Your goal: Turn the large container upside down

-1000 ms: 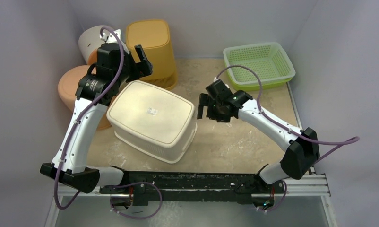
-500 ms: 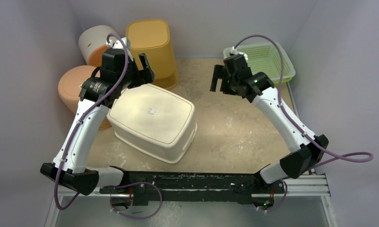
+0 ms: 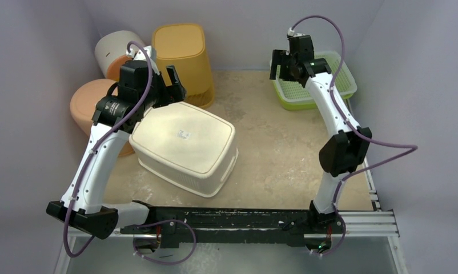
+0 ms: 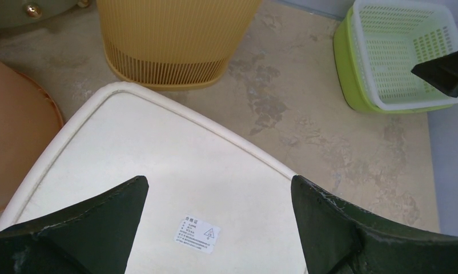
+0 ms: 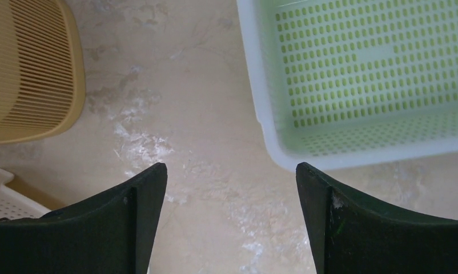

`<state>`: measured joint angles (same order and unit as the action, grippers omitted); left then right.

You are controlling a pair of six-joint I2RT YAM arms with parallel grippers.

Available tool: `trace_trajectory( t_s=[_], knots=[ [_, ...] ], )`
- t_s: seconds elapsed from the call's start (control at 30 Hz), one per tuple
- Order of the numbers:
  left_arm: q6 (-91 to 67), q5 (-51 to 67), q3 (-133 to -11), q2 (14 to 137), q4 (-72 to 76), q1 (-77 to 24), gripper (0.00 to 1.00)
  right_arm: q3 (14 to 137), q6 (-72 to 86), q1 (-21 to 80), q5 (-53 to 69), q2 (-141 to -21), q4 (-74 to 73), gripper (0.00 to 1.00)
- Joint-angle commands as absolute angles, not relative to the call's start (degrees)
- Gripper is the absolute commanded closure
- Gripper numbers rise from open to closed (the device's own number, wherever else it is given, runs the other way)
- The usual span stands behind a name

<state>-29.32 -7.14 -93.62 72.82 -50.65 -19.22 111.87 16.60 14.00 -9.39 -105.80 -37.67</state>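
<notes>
We saw the large container point(image 3: 184, 142), cream with slotted sides, resting base-up and skewed near the table's point(image 3: 272, 165) left edge.

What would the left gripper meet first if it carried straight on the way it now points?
Most likely the flat base of the cream tub, which lies upturned straight ahead of the open left gripper; the depth between them is hard to judge.
</notes>
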Motion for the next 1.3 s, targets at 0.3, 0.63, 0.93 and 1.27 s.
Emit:
trace_trajectory(
  t_s=[0.3,0.63,0.93,1.27],
  knots=[
    [-27.56,-7.01,-91.48,69.84,-49.32,-19.47,0.08,120.25,5.38,10.17,0.43,-117.03,-34.32,0.34],
    [-28.03,-7.55,-90.37,69.74,-49.06,-19.49,0.08,119.10,3.65,8.78,4.15,-121.60,-32.81,0.37],
    [-28.67,-7.95,-90.21,69.59,-49.38,-19.44,0.08,116.69,3.30,8.23,3.22,-123.40,-30.82,0.38],
    [-28.83,-8.79,-91.08,69.97,-50.84,-19.44,0.08,116.33,3.65,7.21,5.98,-127.26,-29.73,0.50]
  ],
)
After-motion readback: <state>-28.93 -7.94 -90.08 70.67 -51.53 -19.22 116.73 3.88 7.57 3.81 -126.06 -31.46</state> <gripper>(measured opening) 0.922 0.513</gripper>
